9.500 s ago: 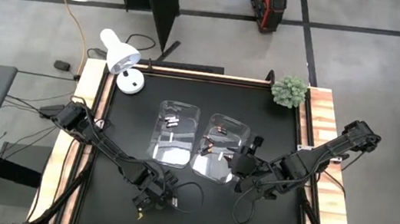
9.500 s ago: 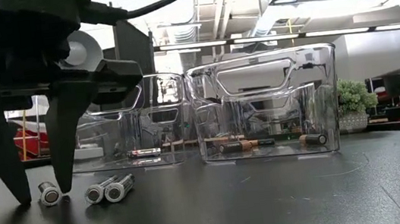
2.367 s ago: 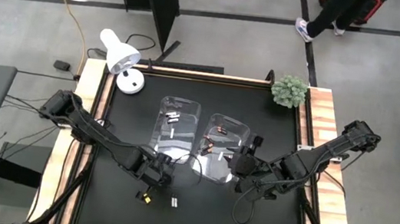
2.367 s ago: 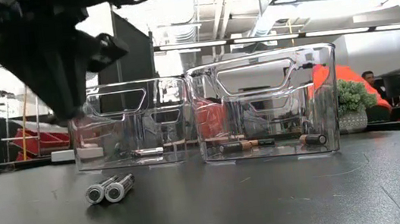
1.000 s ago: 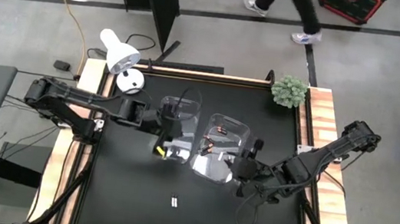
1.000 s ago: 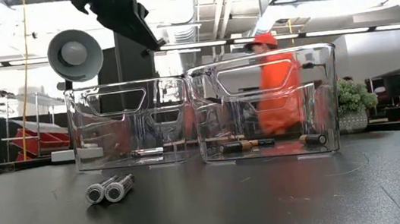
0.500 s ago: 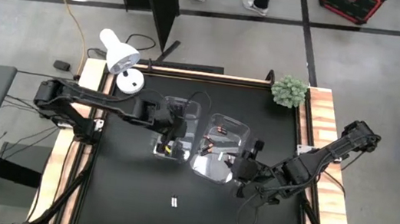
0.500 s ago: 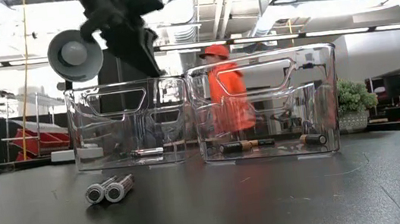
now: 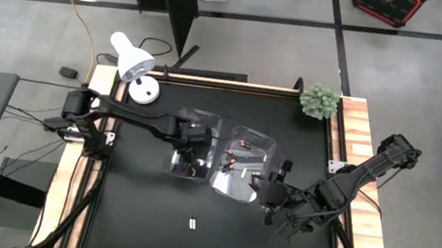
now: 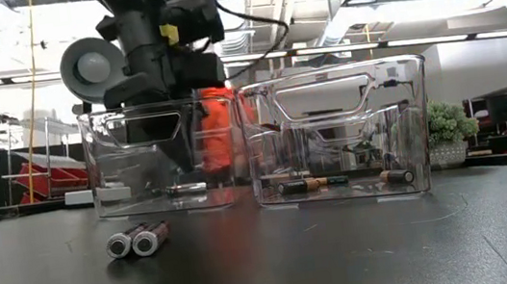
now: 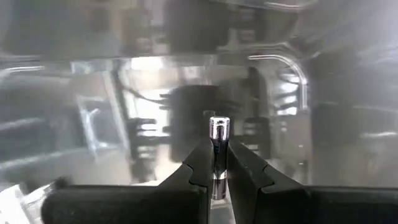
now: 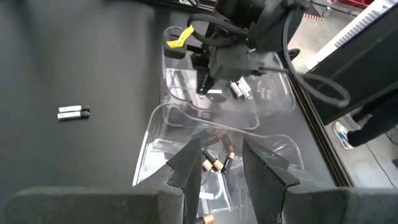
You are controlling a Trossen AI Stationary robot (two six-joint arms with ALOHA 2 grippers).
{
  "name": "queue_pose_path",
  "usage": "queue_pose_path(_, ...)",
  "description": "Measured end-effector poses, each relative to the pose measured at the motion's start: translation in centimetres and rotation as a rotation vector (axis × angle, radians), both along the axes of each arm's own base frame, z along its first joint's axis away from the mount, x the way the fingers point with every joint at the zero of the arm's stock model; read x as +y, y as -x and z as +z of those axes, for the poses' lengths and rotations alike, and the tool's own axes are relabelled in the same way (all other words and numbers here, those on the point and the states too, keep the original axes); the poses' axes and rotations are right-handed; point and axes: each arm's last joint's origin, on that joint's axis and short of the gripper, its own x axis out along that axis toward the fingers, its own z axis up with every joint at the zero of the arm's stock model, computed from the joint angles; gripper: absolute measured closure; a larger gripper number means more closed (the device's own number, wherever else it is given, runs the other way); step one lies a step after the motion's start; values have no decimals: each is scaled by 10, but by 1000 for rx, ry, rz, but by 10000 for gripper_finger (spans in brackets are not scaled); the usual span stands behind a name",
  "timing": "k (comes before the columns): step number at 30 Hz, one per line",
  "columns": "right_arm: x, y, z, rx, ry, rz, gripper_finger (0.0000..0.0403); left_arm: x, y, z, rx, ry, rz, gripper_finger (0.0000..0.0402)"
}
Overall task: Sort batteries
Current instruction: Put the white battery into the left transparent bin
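My left gripper (image 9: 192,156) reaches down into the left clear bin (image 9: 182,127), shut on a silver battery (image 11: 218,134). In the low view the gripper (image 10: 181,156) shows through the bin's wall (image 10: 113,179). Other white batteries (image 12: 239,90) lie on that bin's floor. My right gripper (image 12: 224,169) is open and empty above the right clear bin (image 9: 252,137), which holds dark batteries with copper ends (image 10: 302,185). Two silver batteries (image 9: 192,222) lie side by side on the black table, near its front; they also show in the low view (image 10: 135,242). My left gripper pinches the silver battery between its two fingers (image 11: 200,165), on the battery's lower part (image 11: 217,167). The battery lies across the fingers, its free end (image 11: 218,122) sticking out from between the fingertips. The fingers point down into the left bin from above.
A white desk lamp (image 9: 134,65) stands at the far left corner and a small green plant (image 9: 320,100) at the far right corner. Behind the table a person in orange (image 10: 220,131) shows through the bins. Bare black table (image 9: 140,216) lies in front of the bins.
My left gripper, shut on the silver battery, has gone from the table in front of the left bin, over the bin, and down into it. The person in orange has walked across the room behind the table.
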Motion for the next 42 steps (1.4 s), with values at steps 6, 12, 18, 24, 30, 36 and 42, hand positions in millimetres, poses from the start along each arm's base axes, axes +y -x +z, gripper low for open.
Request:
queue_pose_path(6,0,0,0,3,4,2,271,-3,-2,-12,38,93,-44,380)
queue_pose_path(12,0,0,0,4,7,3,271,-4,-2,-11,31,136,-54,380)
queue_pose_path(18,0,0,0,5,9,5,271,-8,-3,-10,18,237,-109,380)
queue_pose_path(24,0,0,0,9,19,12,271,-9,-3,-10,9,266,-152,379)
queue_pose_path(30,0,0,0,11,21,14,271,-11,-3,-9,3,289,-182,364)
queue_pose_path(36,0,0,0,12,24,16,271,-11,-2,-9,3,291,-185,346)
queue_pose_path(42,-1,0,0,14,28,16,271,-12,-2,-9,3,292,-189,329)
